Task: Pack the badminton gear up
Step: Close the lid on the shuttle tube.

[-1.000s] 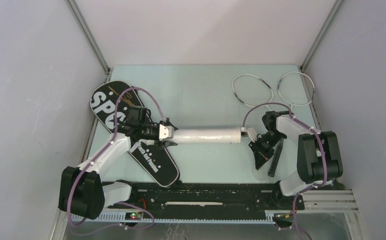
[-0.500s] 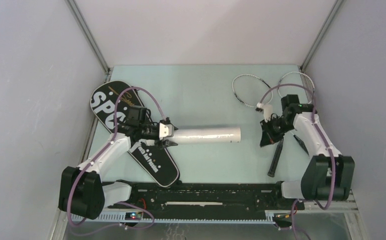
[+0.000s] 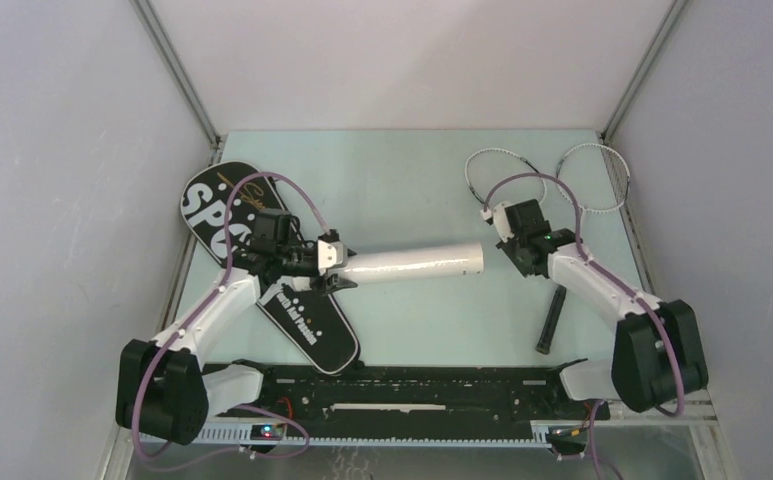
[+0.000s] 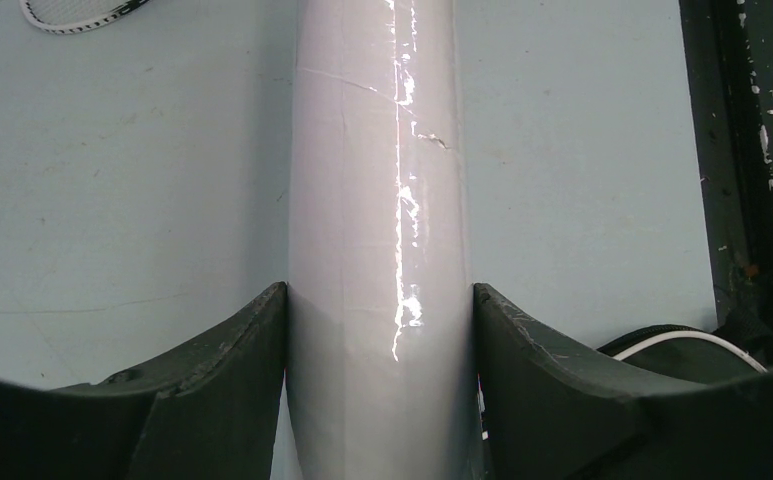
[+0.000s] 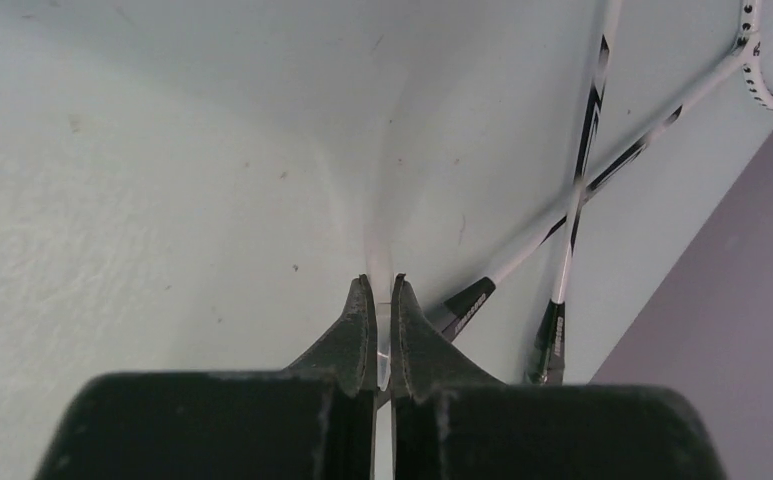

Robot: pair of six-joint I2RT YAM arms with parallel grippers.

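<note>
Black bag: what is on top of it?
The left arm crosses over the middle of the bag, hiding part of its white lettering. The left gripper holds the white tube just past its right side. Nothing else lies on it; what the arm covers cannot be seen.

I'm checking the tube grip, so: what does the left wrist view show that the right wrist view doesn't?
Only left wrist: the white tube clamped in the left gripper. Only right wrist: the right gripper shut, and two racquets with crossed shafts and black handles. Both: the pale table and a strung racquet head.
</note>
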